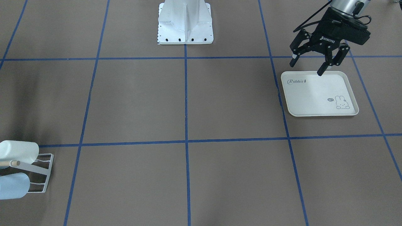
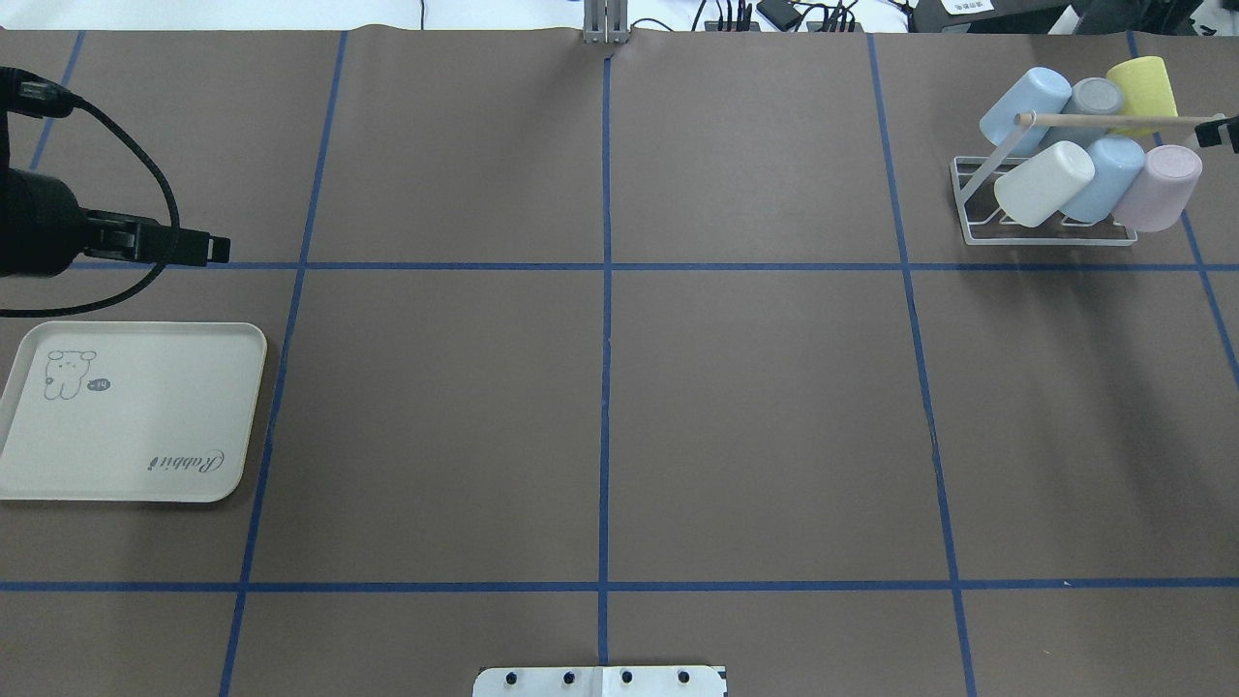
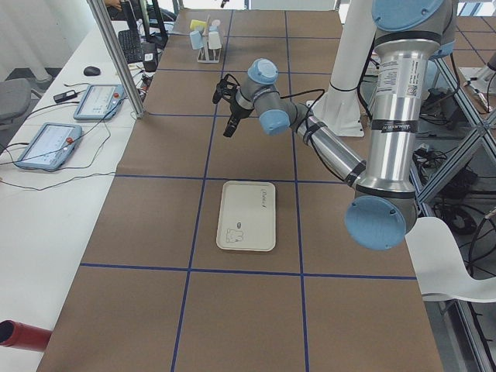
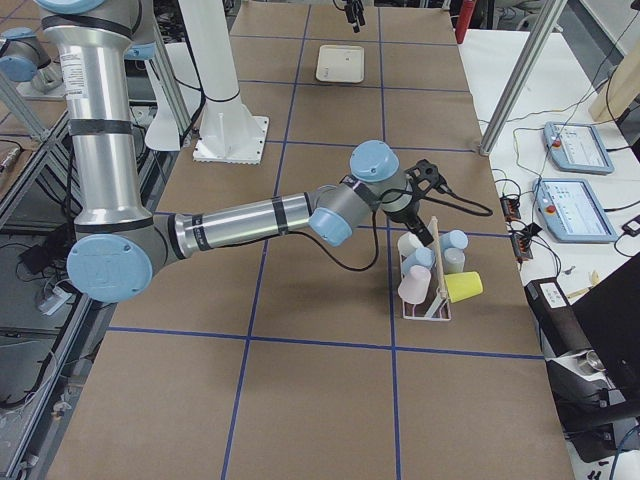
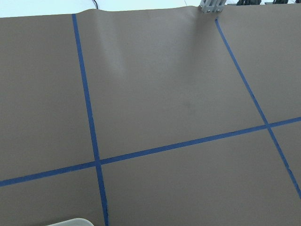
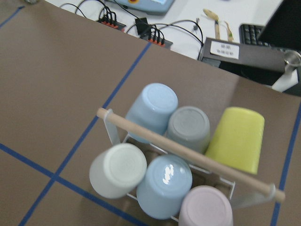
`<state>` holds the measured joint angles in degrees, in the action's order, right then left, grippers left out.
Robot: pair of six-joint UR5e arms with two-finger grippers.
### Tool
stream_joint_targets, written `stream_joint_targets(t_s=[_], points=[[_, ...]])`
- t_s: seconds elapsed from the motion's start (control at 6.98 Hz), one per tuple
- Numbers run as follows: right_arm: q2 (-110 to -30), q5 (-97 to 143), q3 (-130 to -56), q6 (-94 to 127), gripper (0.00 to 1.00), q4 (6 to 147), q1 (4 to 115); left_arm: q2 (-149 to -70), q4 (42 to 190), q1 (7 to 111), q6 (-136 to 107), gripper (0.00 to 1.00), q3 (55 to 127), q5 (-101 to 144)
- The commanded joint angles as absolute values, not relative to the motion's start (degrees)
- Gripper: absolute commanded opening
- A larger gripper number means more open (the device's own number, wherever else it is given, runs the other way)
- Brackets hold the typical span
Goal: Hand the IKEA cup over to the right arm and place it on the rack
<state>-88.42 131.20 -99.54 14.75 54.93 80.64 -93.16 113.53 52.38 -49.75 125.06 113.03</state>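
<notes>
Six pastel plastic cups (image 2: 1089, 179) sit upended on the small white wire rack (image 2: 1045, 241), under its light wooden dowel (image 2: 1113, 119). Which of them is the IKEA cup cannot be told. The cream rabbit-printed tray (image 1: 314, 94) holds nothing. The left arm's black ROBOTIQ gripper (image 1: 306, 69) hangs raised near the tray, spread wide and empty. The right arm's black gripper (image 2: 1218, 133) sits beside the dowel's end, and its jaws stand wide open. Placement looks done, so the right arm should lift straight away, clear of dowel and cups.

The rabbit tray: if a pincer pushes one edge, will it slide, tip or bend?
The tray lies flat and shallow, so it would probably slide, not tip. It is empty and looks thin, so likely light. Its low smooth rim may slip from a pinch.
</notes>
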Motion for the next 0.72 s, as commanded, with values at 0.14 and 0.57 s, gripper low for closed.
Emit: stream_joint_targets(t_s=[0.14,0.57], points=[[-96.0,131.0,-99.4,12.9,1.0,65.5,83.4,-93.1,113.4,52.4,-49.7,1.0,124.9,113.1],[-93.7,127.7,-99.8,9.6,1.0,89.5,84.3,-91.5,111.9,53.9,-48.8,1.0,124.5,118.3]])
